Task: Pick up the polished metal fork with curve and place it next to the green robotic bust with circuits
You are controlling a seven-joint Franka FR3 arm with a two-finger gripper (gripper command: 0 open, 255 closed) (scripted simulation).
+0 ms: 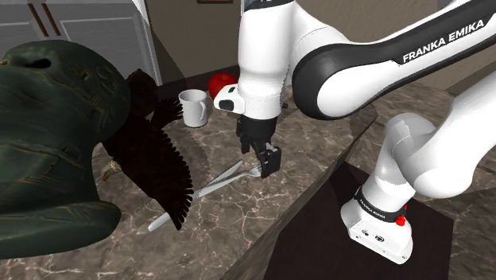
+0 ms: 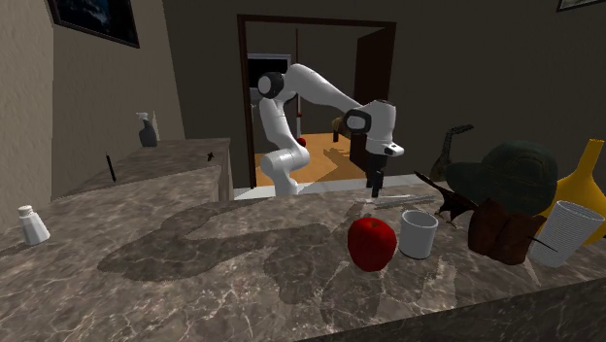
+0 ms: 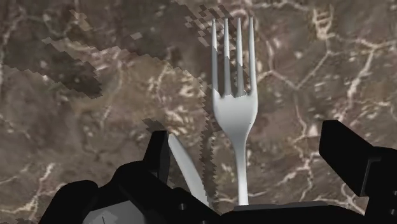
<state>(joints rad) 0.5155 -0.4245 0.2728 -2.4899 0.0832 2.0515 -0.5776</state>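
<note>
**Gripper positioned over fork, jaws released**

The gripper (image 1: 269, 161) hangs just above the marble counter (image 1: 230, 231) with its fingers spread either side of the fork (image 3: 235, 114) and touching neither side, a stance that suits a downward grasp. The fork lies flat on the counter, close beside a second silver utensil (image 3: 186, 167). The green bust (image 1: 48, 127) stands well apart, beyond a dark feathered figure (image 1: 163, 159).

Arm (image 1: 358, 64) bent over — gripper (image 1: 259, 157) pointing down, jaws apart.
</note>
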